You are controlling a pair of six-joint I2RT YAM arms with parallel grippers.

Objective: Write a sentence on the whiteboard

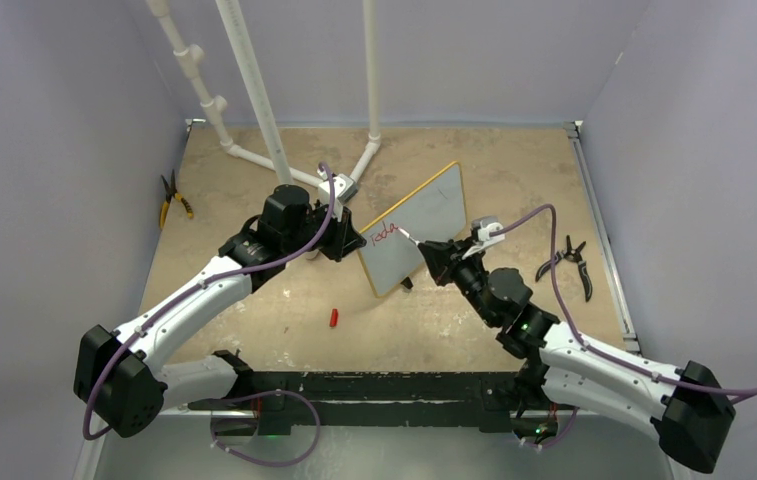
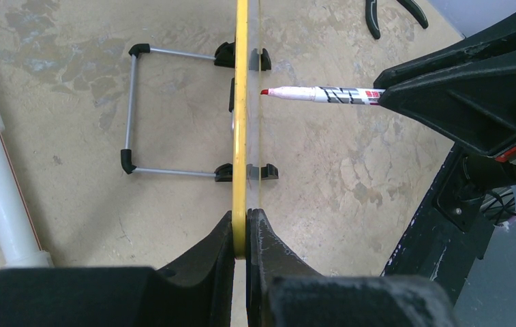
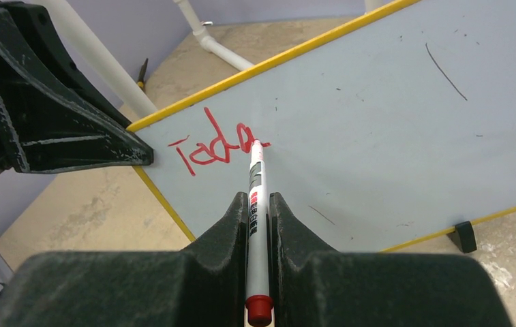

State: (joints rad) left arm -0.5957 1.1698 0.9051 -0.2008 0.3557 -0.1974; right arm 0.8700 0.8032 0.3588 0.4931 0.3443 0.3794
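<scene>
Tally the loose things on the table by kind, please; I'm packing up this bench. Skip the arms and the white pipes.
whiteboard: 1
marker: 1
pliers: 2, yellow-handled pair and black-handled pair
small red piece, maybe the marker's cap: 1
Total: 5

White-black arms (image 1: pixel 192 298), purple cables (image 1: pixel 553 250)

The top external camera looks steeply down from behind both arms, from far off. The left wrist camera sights along the left gripper (image 2: pixel 241 223), edge-on to the small yellow-framed whiteboard (image 2: pixel 240 102). The right wrist camera closely faces the board's front past the right gripper (image 3: pixel 258 201). Both wrist views share the white red-tipped marker (image 3: pixel 255 176), which is perhaps also faintly visible from above.
</scene>
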